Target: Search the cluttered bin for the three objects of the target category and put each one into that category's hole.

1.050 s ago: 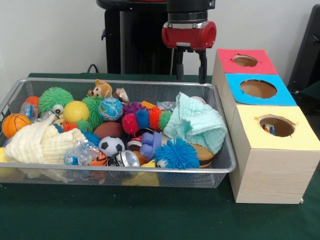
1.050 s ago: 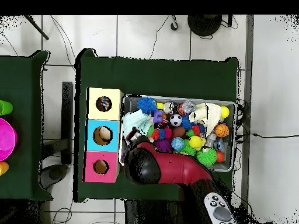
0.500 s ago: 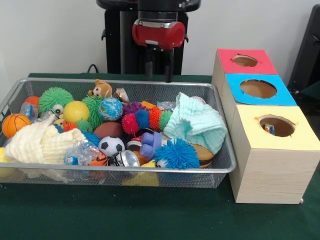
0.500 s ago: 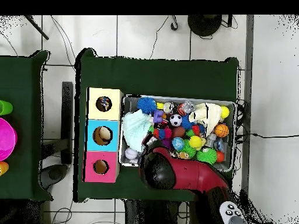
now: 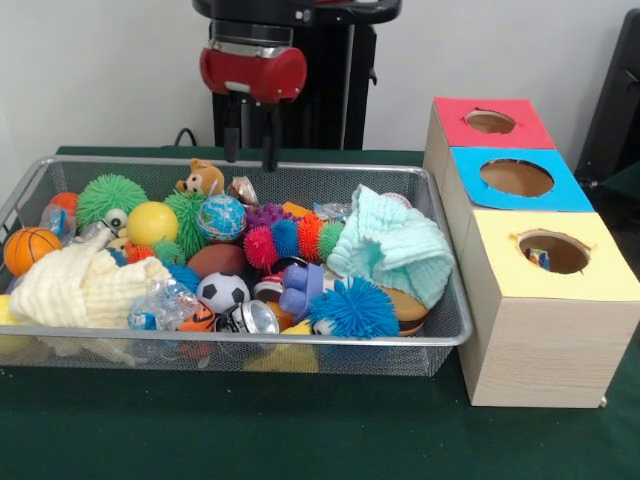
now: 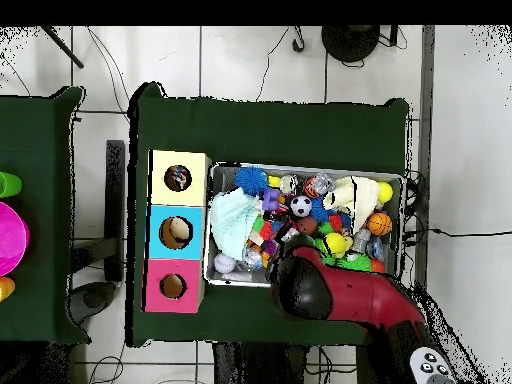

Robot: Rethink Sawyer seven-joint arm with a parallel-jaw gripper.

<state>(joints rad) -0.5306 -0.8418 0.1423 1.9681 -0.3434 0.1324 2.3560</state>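
Note:
The wire mesh bin [image 5: 240, 338] sits on the green table, full of toys; it also shows in the overhead view [image 6: 300, 167]. My gripper [image 5: 250, 160] hangs over the bin's far rim, left of centre. It is open and empty, above and to the right of the small teddy. In the overhead view the red arm head [image 6: 300, 285] hides the gripper. No blotched cloth piece shows plainly in the bin. The yellow-surround hole [image 5: 555, 252] tops the nearest wooden box at the right, and a small coloured scrap shows inside it. The hole also shows in the overhead view [image 6: 178, 178].
The blue-surround hole [image 5: 516, 177] and the red-surround hole [image 5: 490, 121] lie behind the yellow one. A mint-green waffle cloth [image 5: 392, 248] lies at the bin's right end and a cream waffle cloth [image 5: 80, 285] at its left. Spiky balls, a soccer ball [image 5: 222, 291] and other toys fill the middle.
My gripper has moved left along the bin's far rim in the front view, still open and empty. Nothing in the bin has moved.

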